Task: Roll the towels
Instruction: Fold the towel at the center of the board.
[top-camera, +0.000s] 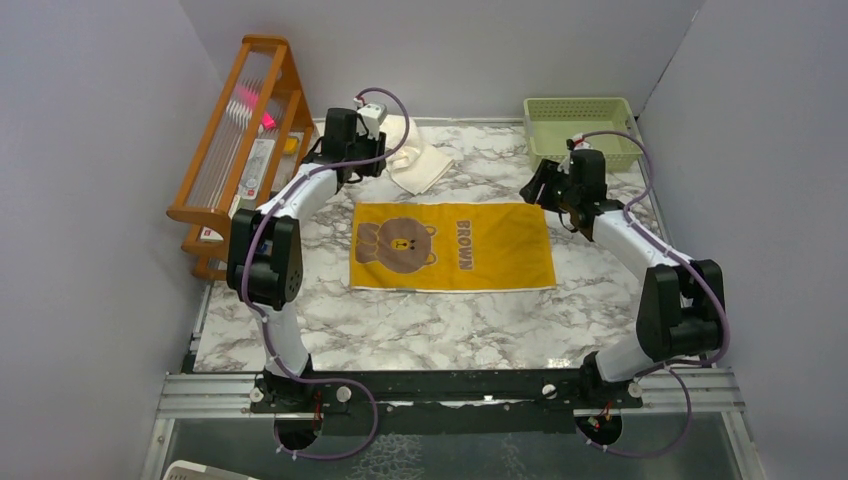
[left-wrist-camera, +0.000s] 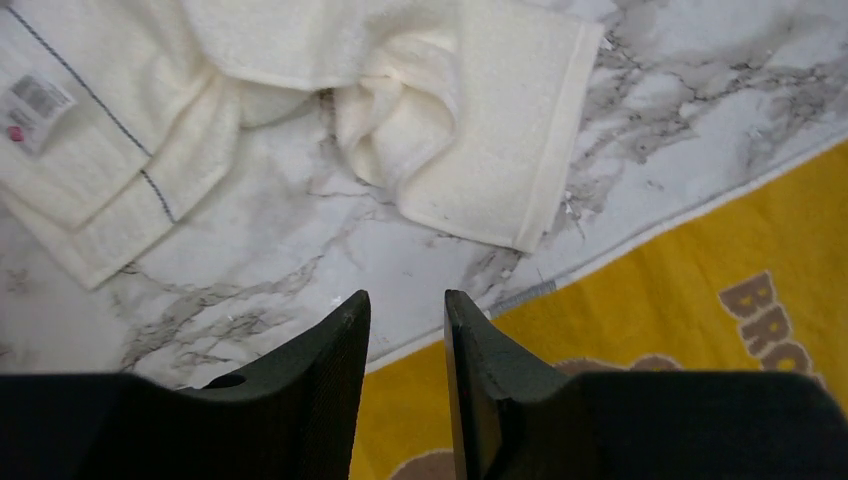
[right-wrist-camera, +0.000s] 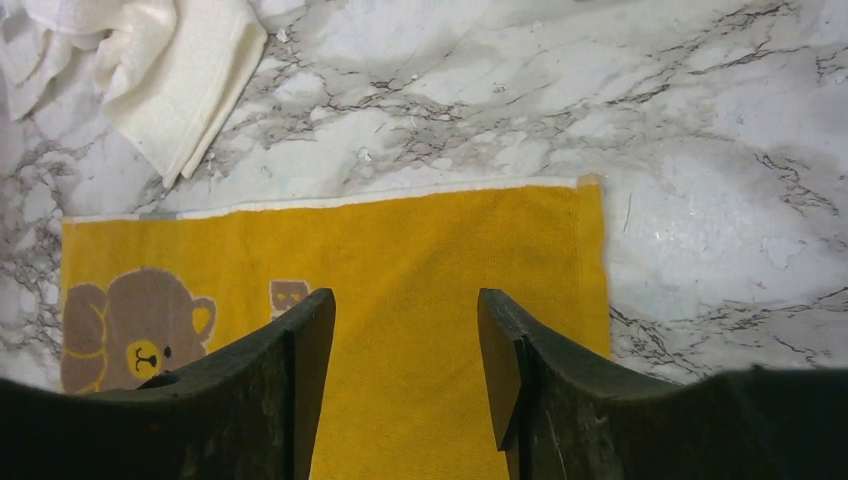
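At the centre of the table (top-camera: 400, 330) a yellow towel (top-camera: 452, 247) lies flat, a cream towel (top-camera: 420, 163) crumpled at eleven o'clock. The left gripper (left-wrist-camera: 405, 300) and right gripper (right-wrist-camera: 405, 300) hover part-open, empty.

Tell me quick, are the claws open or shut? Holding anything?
Left claw: open, empty, near the crumpled cream cloth towel.
Right claw: open, empty, above the flat yellow bear-print cloth towel.

Yellow towel (top-camera: 452, 247): spread flat, mid-table, mustard face up, brown bear print, "BROWN" lettering. Cream towel (top-camera: 420, 165): crumpled, loosely folded, label patch showing; beyond yellow towel's far edge, left part, near, not touching.
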